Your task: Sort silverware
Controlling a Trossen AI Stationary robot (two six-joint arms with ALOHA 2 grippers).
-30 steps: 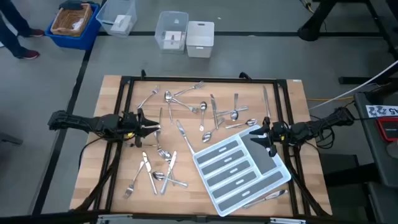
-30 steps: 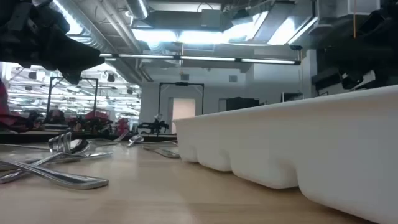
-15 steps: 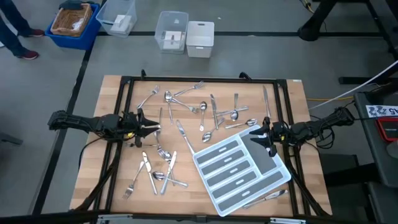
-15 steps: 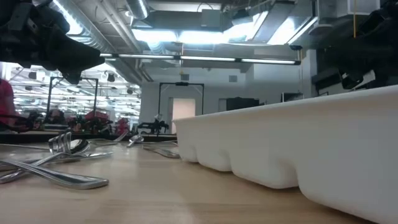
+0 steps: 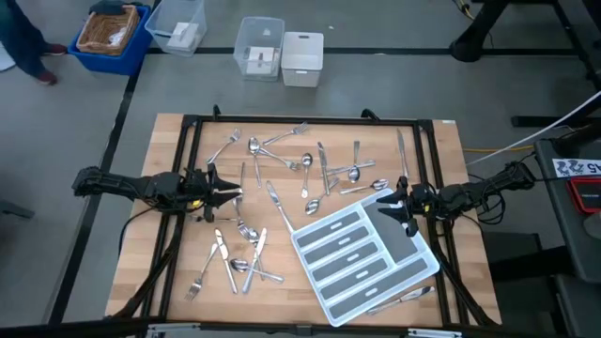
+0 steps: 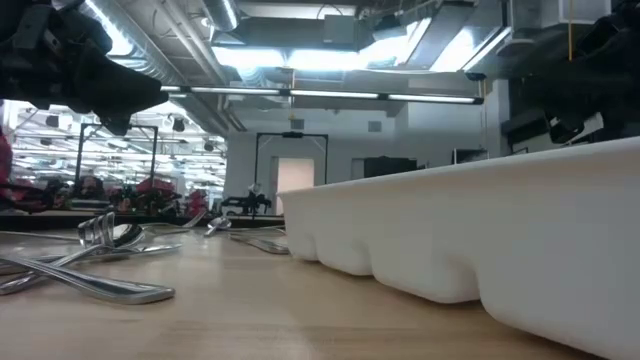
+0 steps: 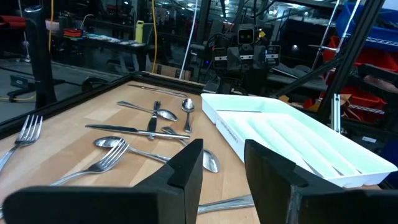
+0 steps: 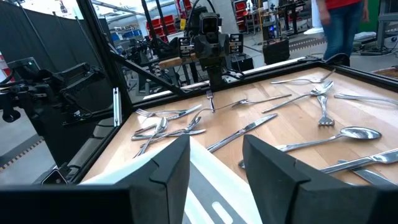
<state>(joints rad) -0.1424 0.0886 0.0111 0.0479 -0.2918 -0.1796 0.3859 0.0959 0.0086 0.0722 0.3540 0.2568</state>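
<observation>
Hands first: the left hand (image 5: 228, 194) hangs released and empty near the tabletop's (image 5: 441, 160) left edge, and the right hand (image 5: 387, 204), also spread, holds nothing over the grey tray's (image 5: 413, 267) far corner. Silverware (image 5: 310, 169) lies scattered flat between and beyond them, none in the tray. Those pieces look stiff, light and slippery; I'd pinch each mid-handle.

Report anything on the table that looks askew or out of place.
The grey tray lies at a slant to the table edges, with no piece visible in its compartments. One piece of silverware pokes out from beside its near edge. The rest of the silverware lies scattered, some crossed. Left gripper and right gripper both open.
</observation>
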